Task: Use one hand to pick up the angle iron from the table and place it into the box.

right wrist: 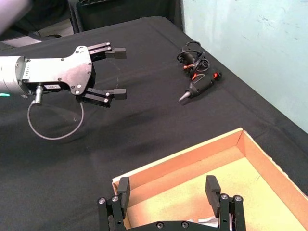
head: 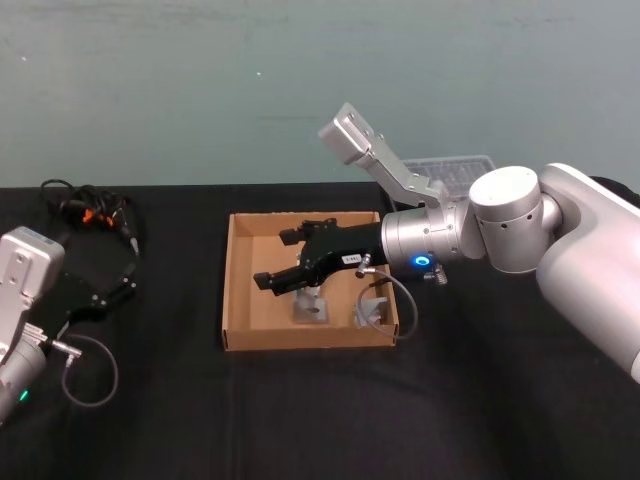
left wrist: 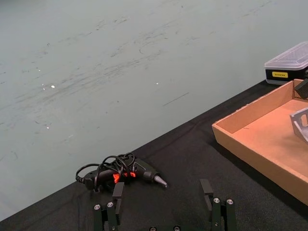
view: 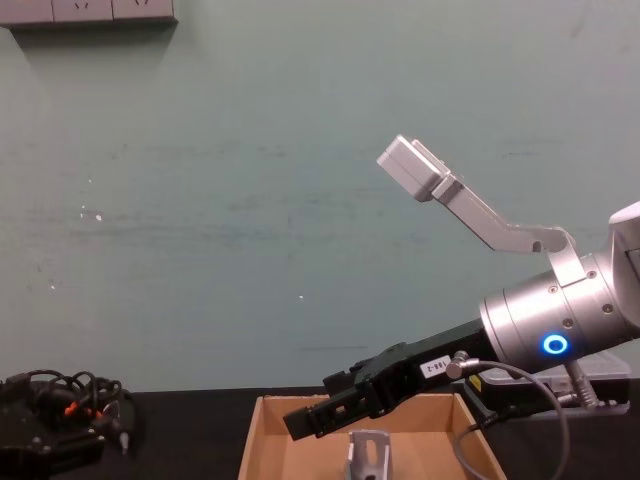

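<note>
Angle iron (head: 311,306), a silver-grey L-shaped bracket, is seen standing on the tan floor of the shallow cardboard box (head: 237,290). Above it the right gripper (head: 281,260) is held with jaws wide, empty. The left gripper (right wrist: 115,72) is parked over the black tabletop (head: 160,410), jaws spread.

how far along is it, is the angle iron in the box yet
Done: an angle iron stands on the floor of the box, and a second bracket sits beside it near the box's right wall. In hand: nothing; the right pincer hangs open over the box above the angle iron. The left pincer is open off to the left of the box, above the table. Left: pulling the right arm clear.
</note>
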